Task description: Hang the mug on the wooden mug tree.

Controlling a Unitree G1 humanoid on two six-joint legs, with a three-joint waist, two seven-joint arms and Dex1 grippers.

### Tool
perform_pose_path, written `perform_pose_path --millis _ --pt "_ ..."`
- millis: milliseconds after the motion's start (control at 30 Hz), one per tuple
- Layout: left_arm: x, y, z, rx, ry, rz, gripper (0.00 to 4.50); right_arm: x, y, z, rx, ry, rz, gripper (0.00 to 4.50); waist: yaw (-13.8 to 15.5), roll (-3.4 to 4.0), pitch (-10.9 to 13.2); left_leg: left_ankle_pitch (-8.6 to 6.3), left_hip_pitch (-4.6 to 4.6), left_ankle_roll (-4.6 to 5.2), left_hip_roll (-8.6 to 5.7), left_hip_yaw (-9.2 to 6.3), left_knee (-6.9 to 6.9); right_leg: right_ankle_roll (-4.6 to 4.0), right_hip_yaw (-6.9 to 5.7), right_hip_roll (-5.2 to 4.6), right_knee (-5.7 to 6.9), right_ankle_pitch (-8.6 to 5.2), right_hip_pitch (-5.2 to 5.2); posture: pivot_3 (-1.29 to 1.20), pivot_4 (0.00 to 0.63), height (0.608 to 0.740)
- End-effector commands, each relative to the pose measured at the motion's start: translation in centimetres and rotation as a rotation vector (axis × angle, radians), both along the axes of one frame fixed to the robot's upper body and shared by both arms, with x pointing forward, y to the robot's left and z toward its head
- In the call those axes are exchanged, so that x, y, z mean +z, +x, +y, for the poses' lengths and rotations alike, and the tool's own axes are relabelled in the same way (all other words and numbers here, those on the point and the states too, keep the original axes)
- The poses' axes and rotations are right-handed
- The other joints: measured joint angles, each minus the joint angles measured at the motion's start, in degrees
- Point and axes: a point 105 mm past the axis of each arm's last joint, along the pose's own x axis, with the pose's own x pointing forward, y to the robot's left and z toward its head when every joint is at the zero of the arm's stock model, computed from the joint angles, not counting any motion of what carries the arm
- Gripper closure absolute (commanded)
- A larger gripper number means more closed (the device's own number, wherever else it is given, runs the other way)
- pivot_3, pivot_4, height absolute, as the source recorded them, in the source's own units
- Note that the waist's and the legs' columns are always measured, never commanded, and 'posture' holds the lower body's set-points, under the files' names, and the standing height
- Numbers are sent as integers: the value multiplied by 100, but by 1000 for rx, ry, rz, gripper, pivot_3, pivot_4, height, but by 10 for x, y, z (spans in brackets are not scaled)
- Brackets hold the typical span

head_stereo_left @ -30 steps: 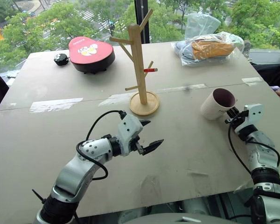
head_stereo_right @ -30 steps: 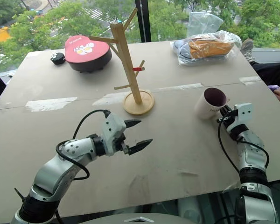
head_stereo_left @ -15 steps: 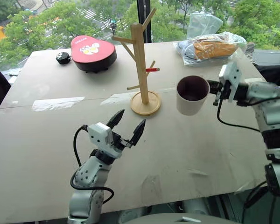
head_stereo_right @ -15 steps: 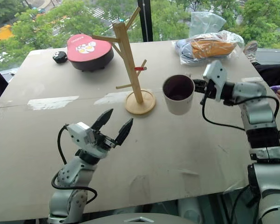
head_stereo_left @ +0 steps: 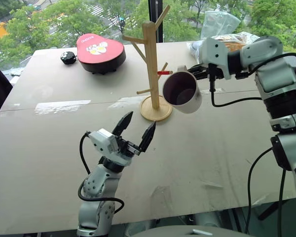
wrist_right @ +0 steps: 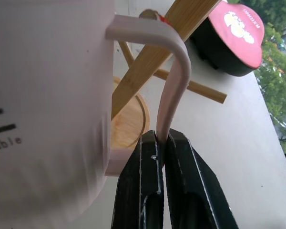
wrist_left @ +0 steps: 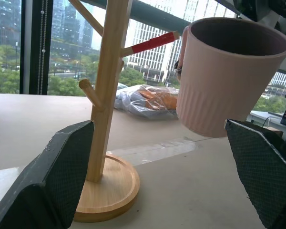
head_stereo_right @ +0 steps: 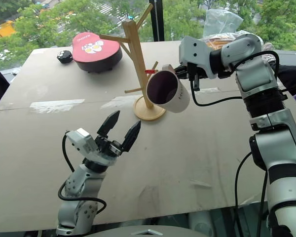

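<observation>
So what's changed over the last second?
The right gripper, still pinching the handle, lifted the mug off the table and swung it left to the wooden mug tree, by the red-tipped peg. The left gripper turned upward, still open. The tree stayed put.

Not much to read here. The mug (wrist_right: pixel 47 119) has small dark lettering on its side, and in the right wrist view only the tail end "able" comes through, under a couple of dark strokes. The red lid of the black box (head_stereo_left: pixel 99 49) has a short white word near its rim, too small to make out.
</observation>
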Motion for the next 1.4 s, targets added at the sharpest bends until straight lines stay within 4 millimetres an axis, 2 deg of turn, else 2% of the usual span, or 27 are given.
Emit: perform_pose_path --millis 33,333,500,633,700,800,900,1000,1067,1100,1233,1300,1400 --pt "6 -5 -4 -13 13 -41 0 26 0 12 33 3 -88 4488 -3 0 0 0 0 0 0 0 0 0 0 0 2 0 -1 0 150 740" --pt "3 -5 -7 -12 22 -37 0 45 9 35 22 35 -166 4488 -20 0 0 0 0 0 0 -1 1 -1 -1 2 8 0 -4 0 150 740" --pt "2 -5 -7 -10 22 -34 0 46 9 35 21 46 -163 2921 -26 0 0 0 0 0 -1 0 1 0 0 2 9 0 -4 0 150 740" --pt "2 -5 -7 -13 24 -33 0 49 10 29 -1 77 -151 1068 -49 0 0 0 0 0 -1 0 1 0 0 2 12 0 -5 0 150 740" --pt "2 -4 -7 -11 29 -30 0 46 12 15 -39 106 -120 220 -50 0 0 0 0 0 -1 1 2 0 0 2 13 0 -5 0 150 740" --pt "-2 -4 -6 -8 49 -11 0 36 13 -7 -97 173 -40 99 -7 -5 -3 0 0 0 -2 -2 3 -1 -3 1 12 0 -4 0 150 740" --pt "-13 -7 -4 -20 149 25 0 -8 -3 -38 -62 194 91 99 16 -8 -5 0 0 0 -2 1 4 -1 -3 0 11 0 -3 0 150 740" --pt "-29 -6 4 -5 233 95 0 -54 -15 -69 -161 306 222 99 18 -14 -9 0 0 0 -1 -12 1 -1 -18 -3 8 -1 4 0 150 740" --pt "-38 -7 8 3 265 140 0 -71 -23 -79 -216 360 269 99 5 -5 -4 0 -2 1 -4 4 3 0 0 -6 16 0 -5 0 150 740" --pt "-48 -8 11 4 296 190 0 -88 -30 -84 -242 382 293 99 -16 -2 -2 0 -2 1 -4 6 4 0 3 -4 18 0 -7 0 150 740" --pt "-83 -20 19 0 397 349 0 -132 -61 -89 -302 504 357 99 -42 -7 -13 0 14 0 7 18 1 1 15 6 26 0 -6 0 150 740" --pt "-100 -29 25 8 445 421 0 -149 -78 -88 -382 647 362 99 -31 -13 -17 0 20 0 9 11 -6 0 10 8 24 0 2 0 150 740" --pt "-108 -36 30 5 464 454 0 -165 -95 -87 -517 783 351 99 16 -3 -28 0 22 0 7 14 -2 1 13 7 28 0 4 0 150 740"
